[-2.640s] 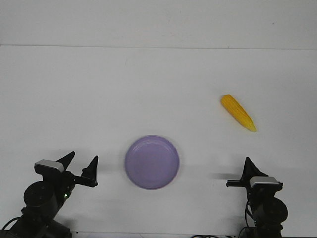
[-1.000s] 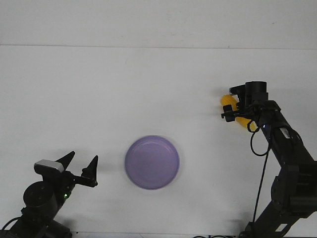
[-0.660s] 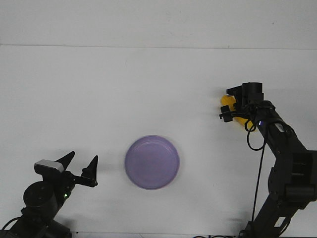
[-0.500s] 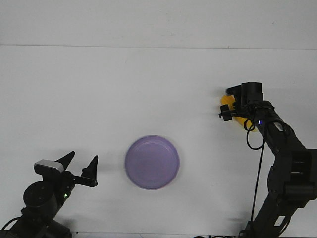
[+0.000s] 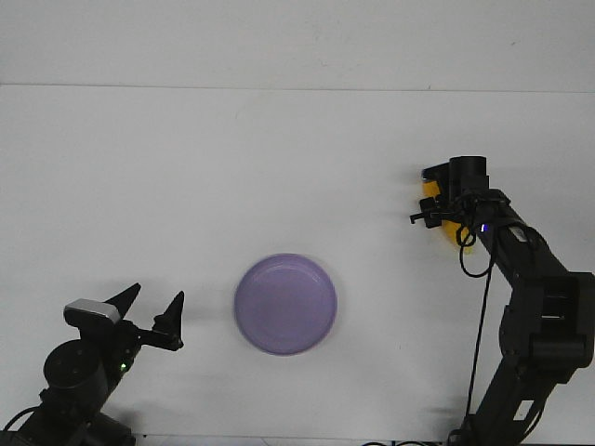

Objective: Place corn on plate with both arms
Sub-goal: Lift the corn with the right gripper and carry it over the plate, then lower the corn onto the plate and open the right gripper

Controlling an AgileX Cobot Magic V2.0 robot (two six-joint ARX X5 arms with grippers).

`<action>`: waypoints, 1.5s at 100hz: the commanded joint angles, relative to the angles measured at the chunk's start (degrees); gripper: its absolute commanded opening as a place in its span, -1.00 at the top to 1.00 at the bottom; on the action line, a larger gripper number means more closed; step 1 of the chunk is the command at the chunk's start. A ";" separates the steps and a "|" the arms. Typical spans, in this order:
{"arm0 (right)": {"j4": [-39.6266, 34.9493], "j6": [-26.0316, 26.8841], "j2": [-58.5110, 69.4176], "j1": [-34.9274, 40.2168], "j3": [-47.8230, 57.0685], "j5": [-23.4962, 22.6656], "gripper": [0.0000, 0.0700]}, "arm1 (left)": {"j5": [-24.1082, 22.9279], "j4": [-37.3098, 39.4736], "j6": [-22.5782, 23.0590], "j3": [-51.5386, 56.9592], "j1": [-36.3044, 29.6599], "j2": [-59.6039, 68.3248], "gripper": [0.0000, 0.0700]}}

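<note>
On the plain white surface (image 5: 279, 158), my right hand (image 5: 437, 206) is over the corn (image 5: 430, 197) far from the purple plate (image 5: 285, 304), its grip hidden from me, while my left hand (image 5: 151, 311) rests open and empty.

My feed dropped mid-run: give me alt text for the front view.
The right gripper is down over the yellow-orange corn cob at the white table's right side, mostly hiding it. The round lavender plastic plate sits empty near the front; the left gripper rests open beside it.
</note>
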 commanded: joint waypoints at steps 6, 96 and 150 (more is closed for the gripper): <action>0.11 -0.04 0.92 -0.02 1.36 0.20 0.24 | -0.13 0.33 -0.28 0.24 -0.15 0.28 -0.65; -17.00 4.70 -31.28 24.30 1.22 -12.85 0.23 | -0.11 0.57 -0.28 0.24 -0.15 0.26 -0.65; -3.34 8.94 -20.17 46.01 -10.43 -10.71 0.23 | -0.13 0.57 -0.28 0.24 -0.15 0.28 -0.65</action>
